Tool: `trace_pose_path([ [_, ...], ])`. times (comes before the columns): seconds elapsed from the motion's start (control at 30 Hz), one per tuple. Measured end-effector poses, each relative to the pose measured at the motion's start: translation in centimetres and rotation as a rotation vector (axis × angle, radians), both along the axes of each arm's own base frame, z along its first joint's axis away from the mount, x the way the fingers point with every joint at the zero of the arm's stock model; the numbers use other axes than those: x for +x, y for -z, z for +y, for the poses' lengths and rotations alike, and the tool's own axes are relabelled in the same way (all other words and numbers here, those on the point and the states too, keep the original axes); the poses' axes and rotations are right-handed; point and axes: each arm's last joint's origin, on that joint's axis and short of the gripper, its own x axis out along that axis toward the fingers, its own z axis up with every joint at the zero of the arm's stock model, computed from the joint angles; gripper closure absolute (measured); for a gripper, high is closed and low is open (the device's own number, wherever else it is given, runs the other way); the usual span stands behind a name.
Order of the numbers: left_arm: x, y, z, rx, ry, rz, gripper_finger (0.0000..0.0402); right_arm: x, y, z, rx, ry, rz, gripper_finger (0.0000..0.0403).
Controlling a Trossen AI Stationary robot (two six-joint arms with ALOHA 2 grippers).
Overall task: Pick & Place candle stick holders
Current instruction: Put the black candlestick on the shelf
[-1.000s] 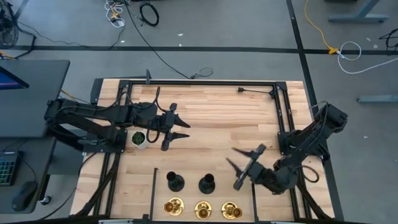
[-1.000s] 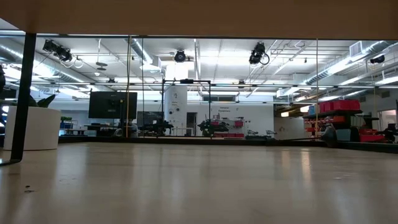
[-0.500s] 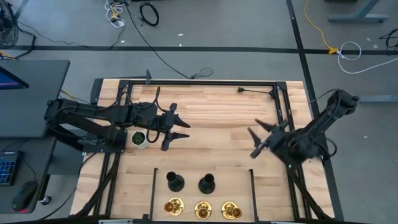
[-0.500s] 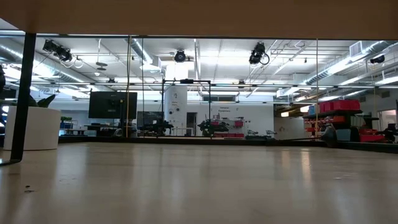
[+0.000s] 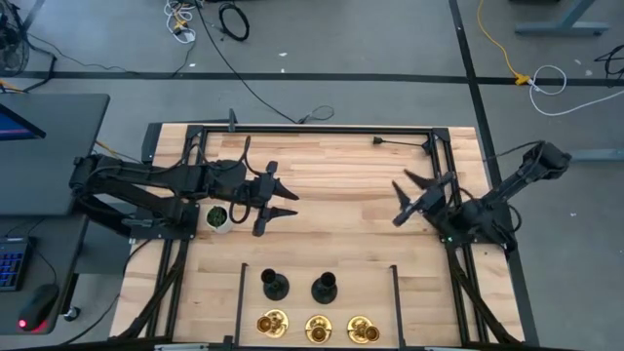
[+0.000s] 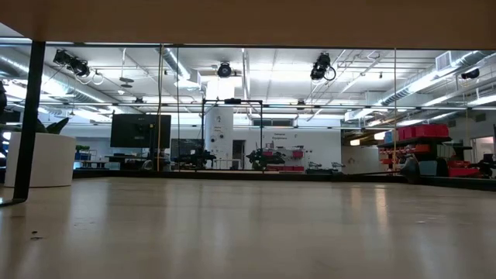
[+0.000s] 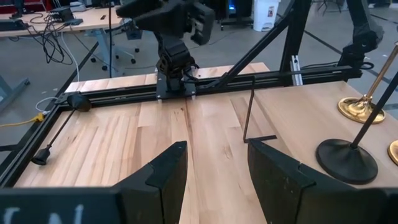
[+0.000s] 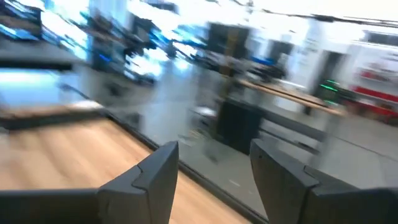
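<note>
Five of your candle stick holders sit at the near edge of the table (image 5: 322, 166): two black holders (image 5: 275, 286) (image 5: 324, 289) in one row, three brass holders (image 5: 272, 324) (image 5: 318, 329) (image 5: 363, 330) in a row nearer still, inside a thin black frame (image 5: 241, 292), which looks like the staging area. A sixth, black, lies on its side at the table's far right corner. Left gripper (image 5: 281, 202) hangs over mid-table just right of the small white pot (image 5: 216, 218), jaws part open, holding nothing; its wrist view shows bare wood between the fingers (image 7: 168, 171). Right gripper (image 5: 413, 198) is up over the right side of the table, well clear of the holders, jaws also released and empty. My read: neither arm has committed to a pick yet.
</note>
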Motion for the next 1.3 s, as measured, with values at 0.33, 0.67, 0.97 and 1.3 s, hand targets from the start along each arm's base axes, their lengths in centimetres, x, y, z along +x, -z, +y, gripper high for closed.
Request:
trace_pose_path([
  [0.33, 0.1, -0.2, 0.0, -0.001, -0.002, -0.026, 0.0232, 2.0, 6.6, -4.9, 0.078, -0.055, 0.208, 0.0201],
  [0.67, 0.2, 0.0, 0.0, 0.001, -0.002, -0.005, 0.0232, -0.2, 5.9, -11.6, 0.412, 0.15, 0.358, 0.0201],
  [0.97, 0.3, 0.2, 0.0, 0.001, -0.003, 0.0, 0.0232, -1.6, 7.0, -15.1, 0.621, 0.305, 0.566, 0.0201],
  [1.3, 0.3, 0.2, 0.0, 0.001, -0.004, -0.002, 0.0232, -1.1, 8.6, -19.2, 0.736, 0.339, 0.734, 0.0201],
])
